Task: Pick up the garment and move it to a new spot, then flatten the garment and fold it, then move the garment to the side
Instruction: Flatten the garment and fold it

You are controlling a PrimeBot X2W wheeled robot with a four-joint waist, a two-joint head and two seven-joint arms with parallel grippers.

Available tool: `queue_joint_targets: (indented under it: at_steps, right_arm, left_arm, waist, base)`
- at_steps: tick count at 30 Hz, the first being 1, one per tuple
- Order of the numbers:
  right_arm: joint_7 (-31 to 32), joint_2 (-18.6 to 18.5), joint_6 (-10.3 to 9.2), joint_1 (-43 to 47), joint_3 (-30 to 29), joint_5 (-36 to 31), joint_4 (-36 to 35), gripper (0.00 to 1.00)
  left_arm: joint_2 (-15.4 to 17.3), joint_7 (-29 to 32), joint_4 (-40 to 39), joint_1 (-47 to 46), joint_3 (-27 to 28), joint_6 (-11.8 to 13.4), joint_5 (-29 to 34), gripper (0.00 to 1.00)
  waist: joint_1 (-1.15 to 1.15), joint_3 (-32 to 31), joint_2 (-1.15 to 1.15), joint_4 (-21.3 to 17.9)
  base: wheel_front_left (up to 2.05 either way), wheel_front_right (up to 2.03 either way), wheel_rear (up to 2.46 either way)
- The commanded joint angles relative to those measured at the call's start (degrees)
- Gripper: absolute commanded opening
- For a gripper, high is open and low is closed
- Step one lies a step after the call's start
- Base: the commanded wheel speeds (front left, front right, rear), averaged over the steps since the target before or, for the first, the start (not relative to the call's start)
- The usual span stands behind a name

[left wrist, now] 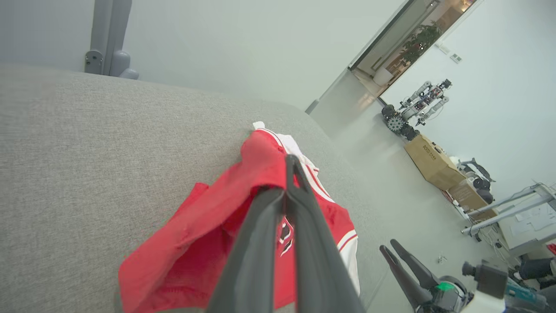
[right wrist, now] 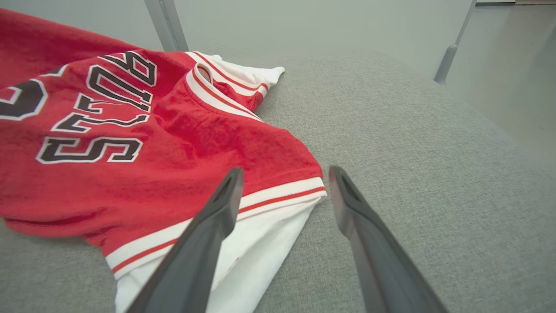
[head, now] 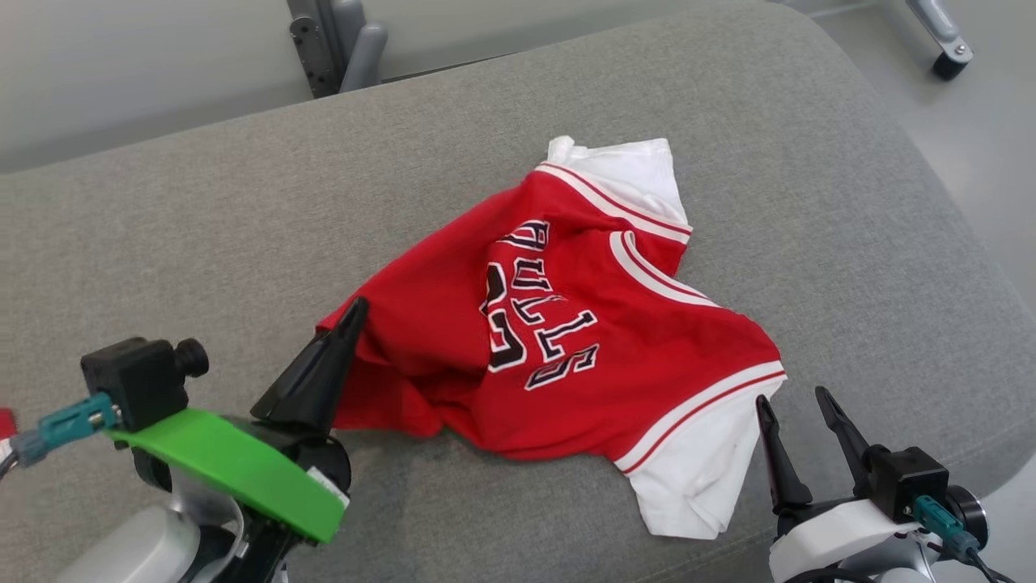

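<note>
Bulls jersey T-shirt (head: 615, 340) crumpled mid-bench (head: 202, 227), long axis left-right; left gripper (head: 350, 317) clamped shut on its red hem corner (head: 340, 340) at the left end, so nearer. Lift from there. Right gripper (head: 793, 403), fingers apart, just beside the near white sleeve (head: 688, 478), not touching.

R tool (right wrist: 285, 171) open, tips by garment (right wrist: 173, 143) sleeve (right wrist: 260, 243).
</note>
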Motion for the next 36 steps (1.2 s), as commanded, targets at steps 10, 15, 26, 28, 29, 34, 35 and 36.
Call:
queue_joint_targets:
  at_steps: [10,15,26,28,29,34,35,36]
  right_arm:
    - [-0.17,-0.17,-0.06,-0.02,0.07,-1.73,0.18,1.00]
    - [-0.17,-0.18,-0.06,-1.57,0.91,-2.16,0.44,1.00]
    - [-0.17,-0.18,-0.06,-2.22,3.72,-1.91,0.82,1.00]
    - [-0.17,-0.18,-0.07,-2.50,4.34,-1.95,0.59,1.00]
    - [-0.17,-0.19,-0.06,-2.53,4.52,-2.03,0.56,1.00]
    - [-0.17,-0.18,-0.06,-2.17,4.62,-2.23,0.62,1.00]
    - [-0.17,-0.18,-0.06,-1.95,4.67,-2.39,0.70,1.00]
    - [-0.17,-0.18,-0.06,-1.76,4.64,-2.48,0.77,1.00]
  left_arm:
    - [3.27,0.11,-18.45,1.63,-2.02,6.17,6.42,0.00]
    - [3.64,2.52,-17.95,-0.21,-3.48,8.76,8.98,0.00]
    - [1.40,7.53,15.64,-5.08,1.70,2.15,-2.38,0.00]
    - [0.39,7.88,25.97,-9.15,1.08,1.15,0.02,0.00]
    - [-0.32,7.52,29.35,-10.50,0.87,0.91,1.01,0.00]
    - [-2.77,5.65,40.83,-14.79,-1.44,-0.47,5.76,0.80]
    - [-3.50,5.56,43.34,-15.41,-2.29,-1.18,6.24,1.00]
    - [-4.53,5.28,45.12,-15.98,-2.52,-1.87,6.25,1.00]
  waist:
    - [0.00,-1.14,0.67,6.36]
    - [0.00,-0.94,0.67,6.64]
    - [0.00,2.23,0.67,4.17]
    - [0.00,3.03,0.67,3.09]
    - [0.00,3.24,0.67,2.79]
    - [0.00,3.49,0.67,2.26]
    - [0.00,3.36,0.67,2.21]
    - [0.00,3.25,0.67,2.21]
  base:
    - [0.00,0.00,0.00]
    - [0.00,0.00,0.00]
    - [0.00,0.00,0.00]
    - [0.00,0.00,0.00]
    - [0.00,0.00,0.00]
    - [0.00,0.00,0.00]
    - [0.00,0.00,0.00]
    - [0.00,0.00,0.00]
